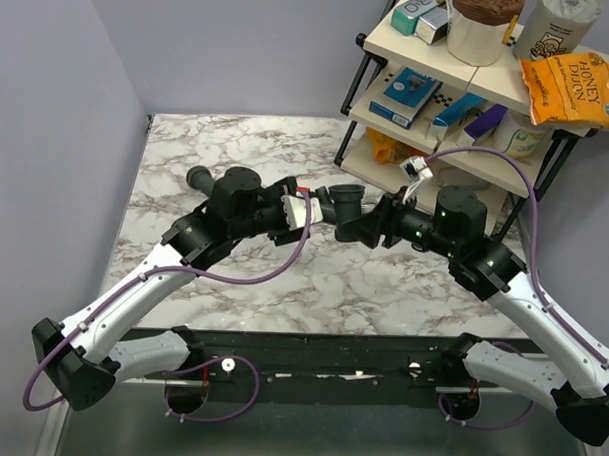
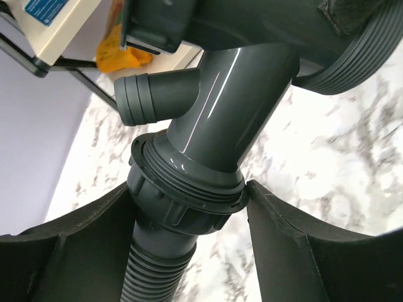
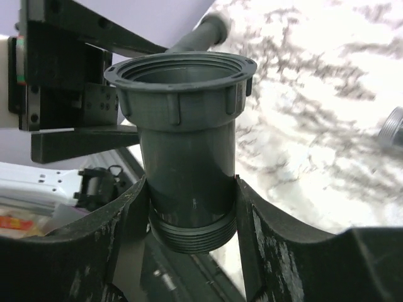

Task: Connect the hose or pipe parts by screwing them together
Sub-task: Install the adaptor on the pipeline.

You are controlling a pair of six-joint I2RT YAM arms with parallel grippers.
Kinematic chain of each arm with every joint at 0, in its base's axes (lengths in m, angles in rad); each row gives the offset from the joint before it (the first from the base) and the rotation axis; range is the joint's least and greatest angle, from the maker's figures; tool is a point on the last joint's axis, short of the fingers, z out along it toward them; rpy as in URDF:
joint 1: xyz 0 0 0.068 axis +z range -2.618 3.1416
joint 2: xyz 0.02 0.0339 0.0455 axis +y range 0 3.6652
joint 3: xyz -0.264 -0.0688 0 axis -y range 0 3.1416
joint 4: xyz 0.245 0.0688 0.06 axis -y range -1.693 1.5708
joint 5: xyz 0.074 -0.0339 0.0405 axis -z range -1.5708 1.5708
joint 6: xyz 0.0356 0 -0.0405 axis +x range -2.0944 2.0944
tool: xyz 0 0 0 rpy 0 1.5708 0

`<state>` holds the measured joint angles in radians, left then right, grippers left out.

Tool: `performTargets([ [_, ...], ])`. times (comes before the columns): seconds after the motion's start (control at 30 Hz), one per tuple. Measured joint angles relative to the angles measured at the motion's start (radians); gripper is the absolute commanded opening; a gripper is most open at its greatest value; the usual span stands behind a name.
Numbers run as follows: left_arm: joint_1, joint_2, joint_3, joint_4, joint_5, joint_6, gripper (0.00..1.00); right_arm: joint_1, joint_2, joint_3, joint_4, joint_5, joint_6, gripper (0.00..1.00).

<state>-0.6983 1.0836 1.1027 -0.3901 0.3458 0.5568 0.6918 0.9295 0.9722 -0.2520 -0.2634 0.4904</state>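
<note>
Clamps the nut (image 2: 186,201) of the hose (image 2: 154,277) in the left end effector (image 2: 189,189), fingers (image 2: 283,251) touching both sides. Grips the fitting (image 3: 189,157) by its tube in the right end effector (image 3: 190,182). Holds nut against fitting above the surface (image 1: 382,291) centre, with hose trailing left.

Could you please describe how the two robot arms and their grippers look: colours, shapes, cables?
Both the left arm and the right arm have white shells on the long links and black joints. A purple cable runs along each. Small green lights glow on the right wrist. The left gripper and right gripper have broad matte black fingers, the right ones scuffed.
</note>
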Motion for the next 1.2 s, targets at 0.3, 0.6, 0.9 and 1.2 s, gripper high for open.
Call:
performTargets([
  [0.3, -0.136, -0.011, -0.112, 0.054, -0.272, 0.224, 0.00, -0.056, 0.138, 0.057, -0.179, -0.217, 0.177, 0.43],
  [0.6, -0.204, 0.031, -0.299, 0.361, -0.391, 0.283, 0.00, -0.121, 0.270, 0.117, -0.229, -0.412, 0.270, 1.00],
  [0.9, -0.198, -0.135, -0.240, 0.309, -0.343, 0.138, 0.00, -0.122, 0.216, 0.389, -0.292, -0.447, -0.047, 1.00],
  [1.2, -0.145, -0.197, -0.211, 0.192, -0.068, 0.037, 0.00, -0.121, -0.019, 0.348, -0.254, -0.451, -0.512, 1.00],
])
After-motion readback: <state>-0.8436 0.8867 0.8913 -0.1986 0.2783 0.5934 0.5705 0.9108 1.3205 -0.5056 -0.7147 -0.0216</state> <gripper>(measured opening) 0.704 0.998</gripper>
